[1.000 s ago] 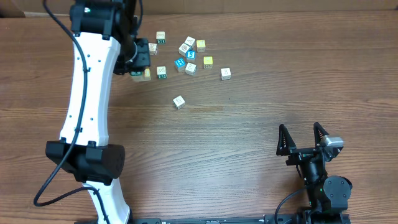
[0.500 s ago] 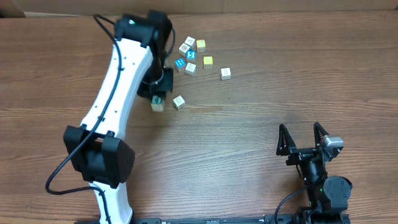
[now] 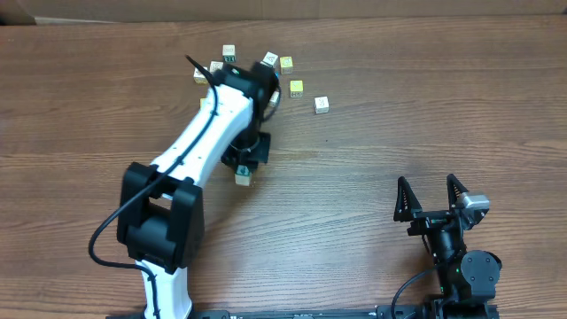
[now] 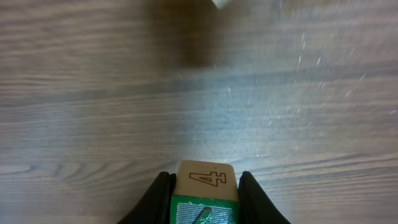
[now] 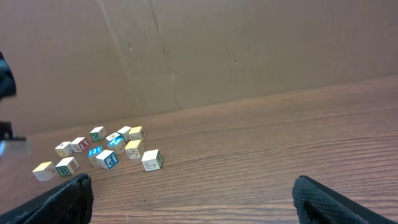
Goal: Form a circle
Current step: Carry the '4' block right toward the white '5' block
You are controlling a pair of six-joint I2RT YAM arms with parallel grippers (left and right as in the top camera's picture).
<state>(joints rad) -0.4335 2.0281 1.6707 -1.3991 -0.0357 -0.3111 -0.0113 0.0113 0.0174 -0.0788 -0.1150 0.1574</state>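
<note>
A green-sided wooden cube marked 4 (image 4: 206, 179) is being carried, pinched in the left gripper (image 4: 205, 198), away from the scattered cubes (image 3: 296, 87) behind it, presumably for the circle.

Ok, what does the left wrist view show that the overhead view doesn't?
Only the left wrist view: the numeral 4 on the tan face of the block, with a green face below it, pinched between the left fingers. Only the overhead view: the whole left arm, the scattered cubes toward the far edge, and the right fingers, spread open with nothing between them. Both: the held block and the wooden table.
</note>
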